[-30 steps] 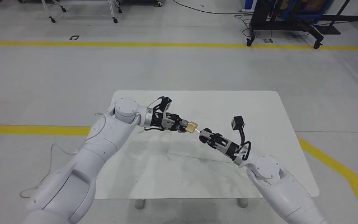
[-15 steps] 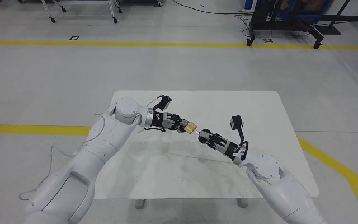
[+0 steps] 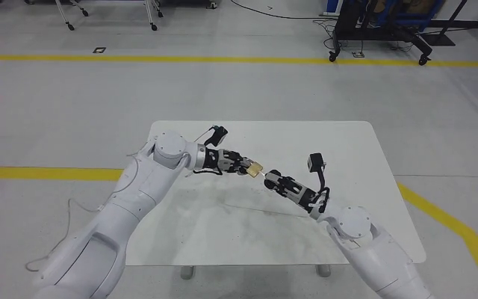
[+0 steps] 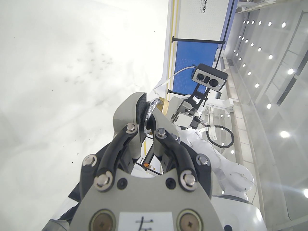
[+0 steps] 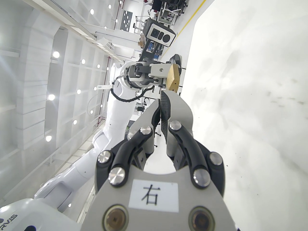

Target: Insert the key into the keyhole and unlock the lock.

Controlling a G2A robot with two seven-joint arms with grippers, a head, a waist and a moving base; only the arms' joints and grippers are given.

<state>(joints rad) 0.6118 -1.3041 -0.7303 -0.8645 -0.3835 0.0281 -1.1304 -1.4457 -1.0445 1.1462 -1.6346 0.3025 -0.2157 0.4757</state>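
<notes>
Both arms meet over the middle of the white surface [image 3: 336, 149].

Left gripper [image 3: 240, 165]: its fingers [image 4: 127, 114] are clamped on the silver shackle [image 4: 149, 111] of the brass lock [image 3: 255, 169]. The lock is held up off the surface, with its body pointing out past the fingertips toward the other arm.

Right gripper [image 3: 270, 179]: it comes in from the opposite side, tips aimed at the lock. Its fingers [image 5: 179, 106] are pressed together, pad against pad. I cannot tell whether the key sits between the pads; anything there is too small to make out.

From the right wrist view the fingertips sit just beside the lock's end face; I cannot tell if they touch it.

Seen from above, the lock lies between the two grippers, and all three fall roughly on one slanted line.
</notes>
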